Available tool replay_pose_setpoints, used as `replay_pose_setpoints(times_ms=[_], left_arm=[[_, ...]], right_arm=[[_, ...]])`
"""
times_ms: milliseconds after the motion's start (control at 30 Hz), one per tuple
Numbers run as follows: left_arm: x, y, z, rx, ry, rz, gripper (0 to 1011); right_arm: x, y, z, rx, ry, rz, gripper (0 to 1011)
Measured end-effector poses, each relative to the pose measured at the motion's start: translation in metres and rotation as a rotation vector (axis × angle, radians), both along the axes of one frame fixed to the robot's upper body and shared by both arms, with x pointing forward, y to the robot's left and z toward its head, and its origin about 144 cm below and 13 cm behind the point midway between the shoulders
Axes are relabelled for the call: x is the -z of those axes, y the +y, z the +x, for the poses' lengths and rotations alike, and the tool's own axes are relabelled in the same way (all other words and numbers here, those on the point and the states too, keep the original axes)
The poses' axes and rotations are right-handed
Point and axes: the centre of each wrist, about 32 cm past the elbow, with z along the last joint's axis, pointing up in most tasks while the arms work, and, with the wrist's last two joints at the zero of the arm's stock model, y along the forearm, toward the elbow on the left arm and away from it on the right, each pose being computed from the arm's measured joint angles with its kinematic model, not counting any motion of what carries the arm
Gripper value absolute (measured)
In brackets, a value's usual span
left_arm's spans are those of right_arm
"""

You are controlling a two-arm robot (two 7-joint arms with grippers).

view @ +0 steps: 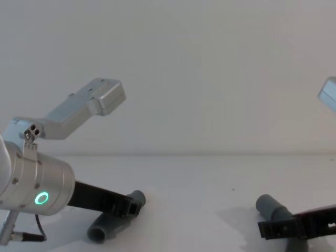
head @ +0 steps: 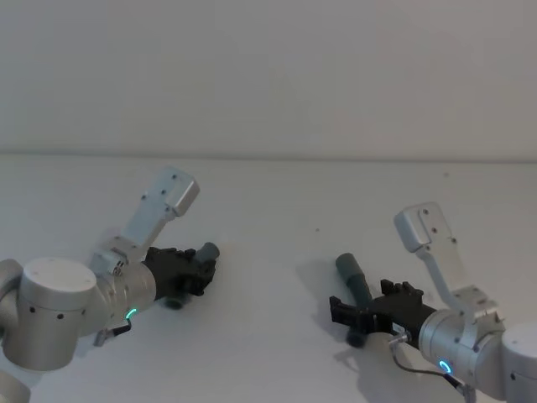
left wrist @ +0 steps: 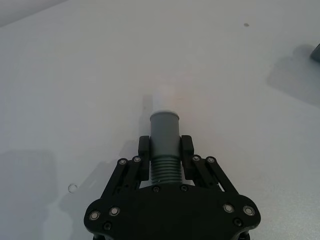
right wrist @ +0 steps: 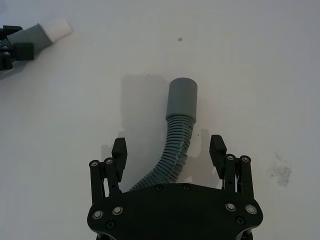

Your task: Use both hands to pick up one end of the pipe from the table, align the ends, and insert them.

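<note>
Two dark-grey ribbed pipe pieces lie on the white table (head: pixel 268 210). My left gripper (head: pixel 201 265) (view: pixel 131 207) is shut on the left piece (left wrist: pixel 165 131) just behind its smooth cuff, whose white spigot (left wrist: pixel 162 100) points forward. That piece's other end (view: pixel 100 231) hangs down to the table. The right piece (head: pixel 352 274) (right wrist: pixel 178 135) lies flat, its grey cuff (right wrist: pixel 182 98) pointing away from the wrist. My right gripper (head: pixel 344 312) (right wrist: pixel 169 149) is open, one finger on each side of its ribbed body, with gaps on both sides. The left piece (right wrist: pixel 34 34) also shows far off in the right wrist view.
Bare white table surface lies between the two pieces and beyond them to the pale wall (head: pixel 268 75). A small dark speck (right wrist: pixel 180 39) and a faint grey smudge (right wrist: pixel 281 171) mark the surface.
</note>
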Motion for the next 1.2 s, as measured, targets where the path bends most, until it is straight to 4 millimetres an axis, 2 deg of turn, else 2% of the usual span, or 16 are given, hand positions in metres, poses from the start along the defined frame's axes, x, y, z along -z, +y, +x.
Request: replay_pose_setpoints(times_ms=[600,767,833,900,933,1033,1067,1133,1200], left_arm=[[0.0000,0.0000,0.0000,0.000,0.000,0.000,348],[0.0000,0.0000,0.0000,0.000,0.000,0.000,348],[0.0000,0.0000,0.0000,0.000,0.000,0.000,348],[0.0000,0.0000,0.0000,0.000,0.000,0.000,348],[0.0000,0.0000,0.0000,0.000,0.000,0.000,348],[0.0000,0.0000,0.0000,0.000,0.000,0.000,348],[0.0000,0.0000,0.0000,0.000,0.000,0.000,348],[0.0000,0.0000,0.0000,0.000,0.000,0.000,348],[0.0000,0.0000,0.0000,0.000,0.000,0.000,348]], right_arm=[[0.0021,0.0044,0.0002,-0.012,0.004,0.002,999],[0.0024,0.0046,0.0006,-0.015,0.003,0.002,903],[0.0026,0.0046,0.0008,-0.017,0.002,0.003,825],[0.0027,0.0047,0.0008,-0.017,0.002,0.003,790],[0.0028,0.0047,0.0009,-0.018,0.002,0.003,730],[0.0029,0.0048,0.0010,-0.019,0.002,0.004,668],[0.0029,0.0048,0.0010,-0.019,0.002,0.004,611],[0.0030,0.0050,0.0010,-0.020,0.002,0.004,577],[0.0030,0.0051,0.0011,-0.020,0.002,0.004,493]])
